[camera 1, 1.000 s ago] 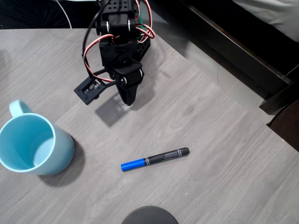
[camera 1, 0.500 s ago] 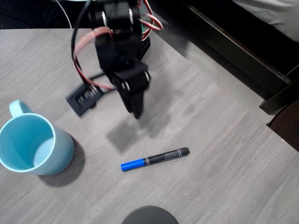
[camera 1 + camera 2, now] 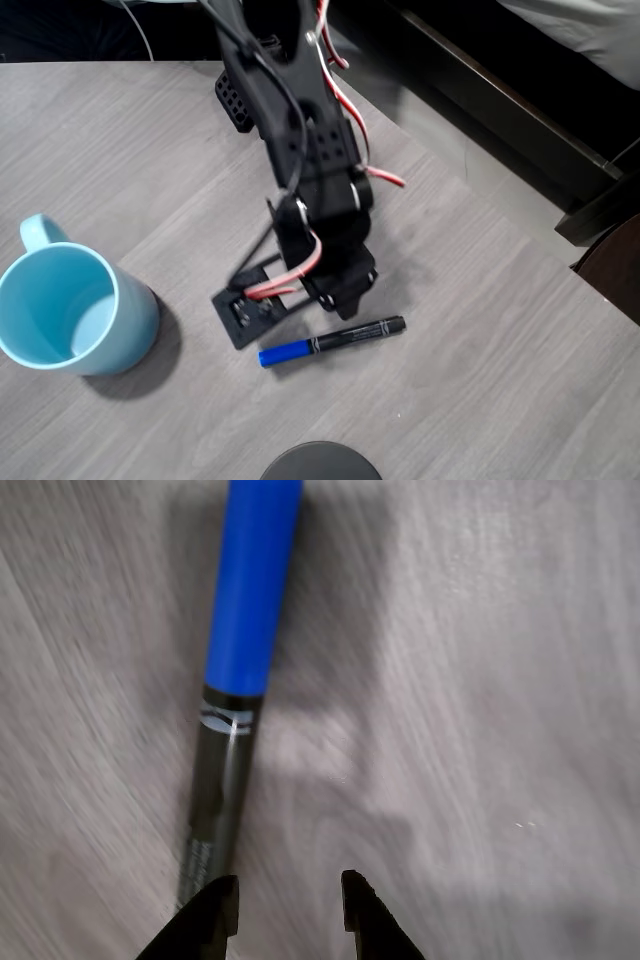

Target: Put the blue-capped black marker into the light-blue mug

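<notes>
Task barely begun. The blue-capped black marker (image 3: 332,341) lies flat on the grey wood-grain bench (image 3: 480,380), near the middle of the overhead view, blue cap toward the picture's left, black barrel end toward the right. Nothing holds it.

The light-blue mug (image 3: 70,312) stands upright at the left edge of the overhead view, well apart from the marker, handle pointing toward the top of the picture. Its inside looks empty.

The arm reaches down over the bench with its black gripper (image 3: 340,297) just above the marker's barrel in the overhead view, tip close to it. Whether it touches, I cannot tell from above.

Wrist view: the gripper (image 3: 285,905) shows two dark fingertips at the bottom edge, parted by a narrow gap with bare bench between them. The marker (image 3: 232,695) runs up the picture on the left side; its black barrel ends behind the left fingertip, not between the two. So the gripper is parted and empty, and sits a shade off to one side of the barrel.

Done: the approach, by the look of it. Left: straddle the barrel, close, lift, carry across to the mug, drop in
</notes>
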`<act>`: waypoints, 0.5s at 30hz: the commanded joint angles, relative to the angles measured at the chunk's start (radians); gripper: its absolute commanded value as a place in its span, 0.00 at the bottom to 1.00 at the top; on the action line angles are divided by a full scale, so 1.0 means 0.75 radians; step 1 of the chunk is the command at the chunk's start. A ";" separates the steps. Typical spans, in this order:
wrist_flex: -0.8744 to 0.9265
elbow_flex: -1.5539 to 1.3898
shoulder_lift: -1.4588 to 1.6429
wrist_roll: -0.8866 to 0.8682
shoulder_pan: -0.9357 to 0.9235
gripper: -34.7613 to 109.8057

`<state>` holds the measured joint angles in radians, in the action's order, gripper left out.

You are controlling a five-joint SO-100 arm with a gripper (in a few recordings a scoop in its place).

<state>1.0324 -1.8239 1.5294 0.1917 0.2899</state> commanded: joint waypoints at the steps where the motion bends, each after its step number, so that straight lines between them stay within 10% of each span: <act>1: -0.018 0.102 -0.022 -0.022 0.012 0.35; 15: -0.043 0.299 -0.225 -0.047 -0.045 0.37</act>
<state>1.0078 -1.6552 1.3790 0.1641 0.2746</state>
